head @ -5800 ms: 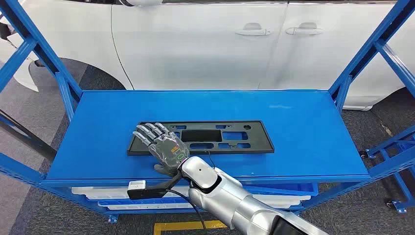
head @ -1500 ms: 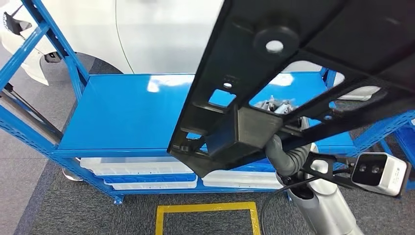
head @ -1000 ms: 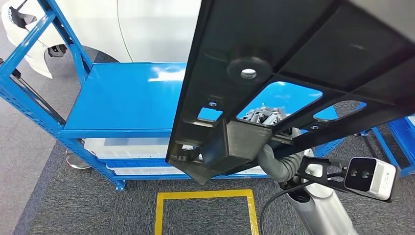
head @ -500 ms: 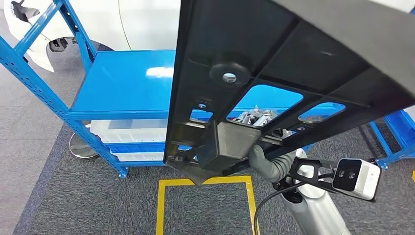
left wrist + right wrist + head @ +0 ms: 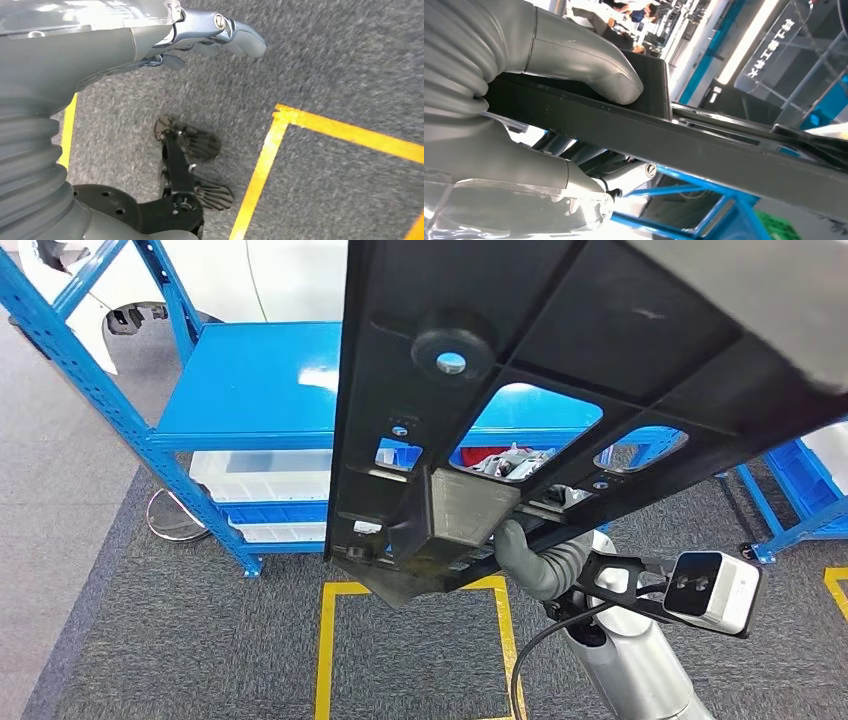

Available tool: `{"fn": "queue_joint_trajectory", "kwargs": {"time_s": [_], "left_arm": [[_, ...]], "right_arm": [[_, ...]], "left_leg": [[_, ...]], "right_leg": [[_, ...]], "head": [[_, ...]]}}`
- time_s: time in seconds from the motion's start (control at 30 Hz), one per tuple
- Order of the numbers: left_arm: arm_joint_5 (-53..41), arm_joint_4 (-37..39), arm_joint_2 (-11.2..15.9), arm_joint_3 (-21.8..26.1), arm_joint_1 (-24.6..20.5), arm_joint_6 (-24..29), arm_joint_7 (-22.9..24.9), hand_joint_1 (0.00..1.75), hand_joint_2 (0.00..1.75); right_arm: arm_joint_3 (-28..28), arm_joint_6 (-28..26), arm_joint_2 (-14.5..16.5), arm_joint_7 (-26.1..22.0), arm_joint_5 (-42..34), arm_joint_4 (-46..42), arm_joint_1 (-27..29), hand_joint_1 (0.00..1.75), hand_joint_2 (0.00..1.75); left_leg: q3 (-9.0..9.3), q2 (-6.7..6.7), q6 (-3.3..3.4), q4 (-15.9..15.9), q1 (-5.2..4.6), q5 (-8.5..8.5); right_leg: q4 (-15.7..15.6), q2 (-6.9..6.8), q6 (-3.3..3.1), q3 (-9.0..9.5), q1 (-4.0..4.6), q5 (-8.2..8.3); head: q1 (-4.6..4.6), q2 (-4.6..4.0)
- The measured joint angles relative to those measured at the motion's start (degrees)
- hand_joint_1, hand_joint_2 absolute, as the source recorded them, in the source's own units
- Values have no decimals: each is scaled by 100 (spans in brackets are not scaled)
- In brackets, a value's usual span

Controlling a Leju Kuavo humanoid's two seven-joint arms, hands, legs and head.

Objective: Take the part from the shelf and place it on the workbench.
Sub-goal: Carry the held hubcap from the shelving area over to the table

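I take it left to right. My left hand (image 5: 220, 35) hangs low over the grey carpet (image 5: 345, 65), holding nothing; its fingers look loosely curled, but I cannot tell whether they are spread or drawn in. In the head view the blue shelf (image 5: 250, 380) stands to the left, its top bare where I can see it, with white trays (image 5: 260, 475) on the lower level and a white car (image 5: 300, 275) behind.

The part (image 5: 560, 370), a long black plastic panel with cut-outs, is off the shelf and raised close before my head camera, tilted. My right hand (image 5: 549, 100) grips it from beneath, thumb (image 5: 589, 65) pressed on one face and the fingers on the other.

I judge the step in hand to be the carry to the counter, which I cannot see. To do it well I would keep the clamp firm and the panel level, since the long overhang will lever against the grip. It blocks much of my forward view, and the blue frame (image 5: 800, 490) at right stands near its far end, so any turn needs care.
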Motion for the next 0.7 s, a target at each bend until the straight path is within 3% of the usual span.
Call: {"fn": "queue_joint_trajectory", "kwargs": {"time_s": [0.07, 0.1, 0.13, 0.17, 0.23, 0.27, 0.3, 0.33, 0.4, 0.47, 0.5, 0.6, 0.63, 0.7], "left_arm": [[-13, 0, 9, 1, 6, 4, -7, 0, 175], [-15, 0, 12, 1, 10, 7, -8, 0, 175], [-17, 0, 14, 1, 12, 9, -8, 0, 175], [-18, 0, 15, 1, 10, 9, -8, 0, 175], [-19, 0, 18, 1, 7, 9, -8, 0, 175], [-19, 0, 18, 1, 11, 9, -8, 0, 175], [-20, 0, 18, 1, 15, 9, -8, 0, 175], [-20, 0, 18, 1, 18, 5, -8, 0, 175], [-29, 0, 17, 1, 18, -6, -16, 0, 175], [-49, 0, 13, 1, 19, -21, -31, 0, 175], [-57, 0, 10, 2, 20, -30, -23, 0, 175], [-81, 0, 17, 5, 19, -68, 114, 0, 175], [-93, 0, 19, 6, 21, -85, 169, 0, 175], [-150, 0, 20, 5, 25, -114, 250, 0, 175]], "right_arm": [[23, -31, 5, -26, 41, 3, -4, 175, 175], [35, -37, 6, -30, 51, 5, -4, 175, 175], [47, -42, 6, -31, 56, 7, -2, 175, 175], [59, -47, 6, -33, 58, 10, -3, 175, 175], [83, -57, 6, -36, 58, 16, -1, 175, 175], [94, -62, 6, -37, 58, 22, 0, 175, 175], [105, -68, 5, -37, 58, 30, 2, 175, 175], [116, -73, 4, -38, 58, 36, 2, 175, 175], [135, -89, 6, -38, 75, 42, -5, 175, 175], [150, -118, 7, -32, 123, 41, -17, 175, 175], [155, -148, 7, -29, 155, 41, -23, 175, 175], [174, -303, 4, 9, 239, 43, -42, 175, 175], [181, -356, 3, 30, 258, 44, -57, 175, 175], [191, -450, 0, 57, 310, 44, -78, 175, 175]], "left_leg": [[-28, 8, 67, -86, -6, 57], [-70, 20, 111, -95, 1, 113], [-128, 33, 155, -108, 11, 183], [-201, 46, 191, -114, 17, 257], [-379, 51, 228, -104, 2, 402], [-474, 51, 230, -91, -5, 470], [-574, 51, 226, -70, -11, 533], [-674, 51, 219, -44, -15, 588], [-845, 48, 195, 18, -21, 668], [-932, 46, 151, 64, -35, 727], [-944, 48, 121, 72, -33, 761], [-973, 59, 20, 82, -18, 811], [-1020, 53, -11, 180, -14, 705], [-1221, 34, -72, 728, 12, 248]], "right_leg": [[-18, -6, 73, -13, -12, 79], [23, -2, 102, -48, -19, 16], [165, 6, 125, -114, -22, -164], [428, 12, 144, -210, -30, -443], [1202, 17, 172, -428, -42, -1006], [1536, 17, 183, -482, -46, -1119], [1710, 17, 186, -454, -48, -1083], [1686, 17, 180, -329, -49, -947], [1047, 16, 128, 221, -36, -703], [225, 3, 58, 783, -6, -787], [-4, -2, 25, 922, 13, -866], [-141, 8, -74, 920, 4, -782], [-170, 20, -109, 892, -11, -719], [-199, 54, -149, 806, -26, -608]], "head": [[-3, -1], [-4, -1], [3, -1], [7, -1], [13, -1], [12, -1], [12, -1], [12, -1], [11, 0], [6, -1], [13, -1], [42, -1], [32, -1], [8, -2]]}}
